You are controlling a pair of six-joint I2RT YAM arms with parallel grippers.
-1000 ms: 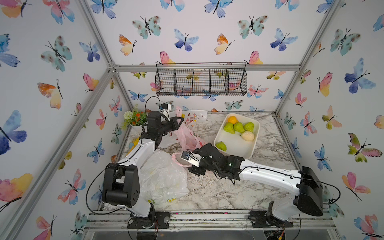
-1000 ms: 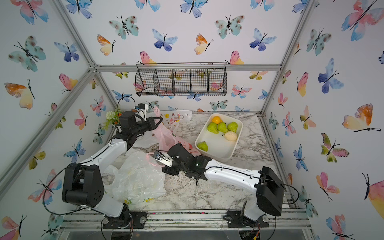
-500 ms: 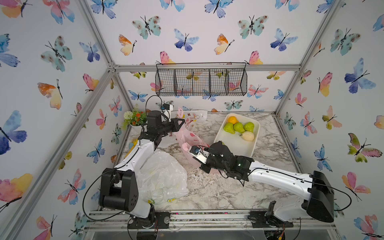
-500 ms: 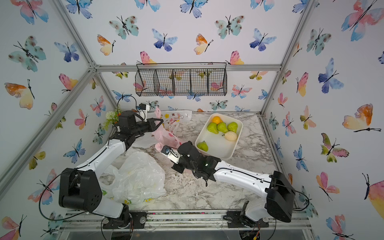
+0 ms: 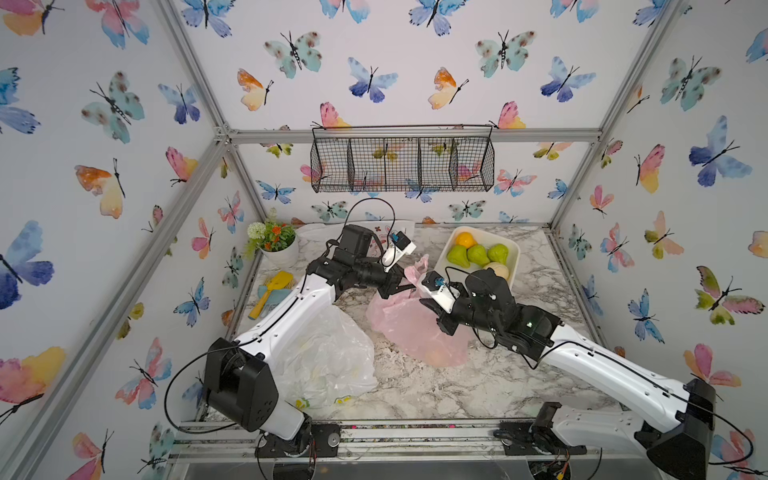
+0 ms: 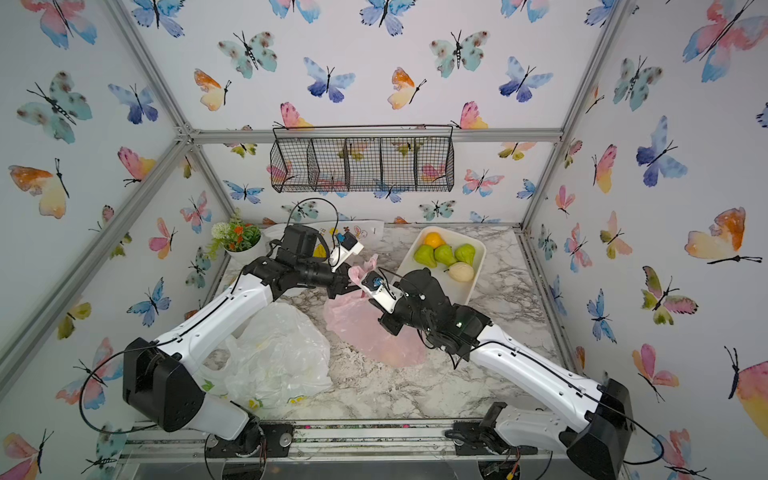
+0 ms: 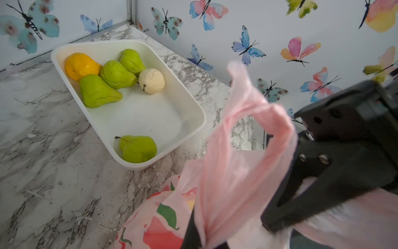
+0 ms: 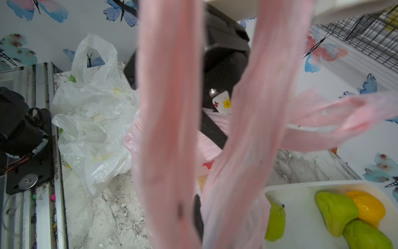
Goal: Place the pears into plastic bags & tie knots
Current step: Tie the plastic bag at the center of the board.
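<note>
The left gripper is seen closed, with one handle loop of the pink bag pinched between its jaws. In the left wrist view the bunched pink film is clamped at the fingers and the loop stands open beyond them. The right gripper is likewise closed, and a second handle of the same bag is gripped by it, its two strips stretched close in front of the right wrist camera. The two grippers are held close together above the bag's mouth, and the two handles are seen apart, not yet knotted. The body of the bag is seen resting on the marble table below the grippers. A pale orange shape is visible through the film, though what it is cannot be told.

Just beyond the right gripper a white tray is set, near the back right corner. Three green pears, a cream pear and an orange fruit are grouped at its far end, and a lone green pear is laid at its near end. Under the left arm the crumpled lemon-print bag is spread on the table, and the cartoon-print bag is partly hidden at the back.
</note>
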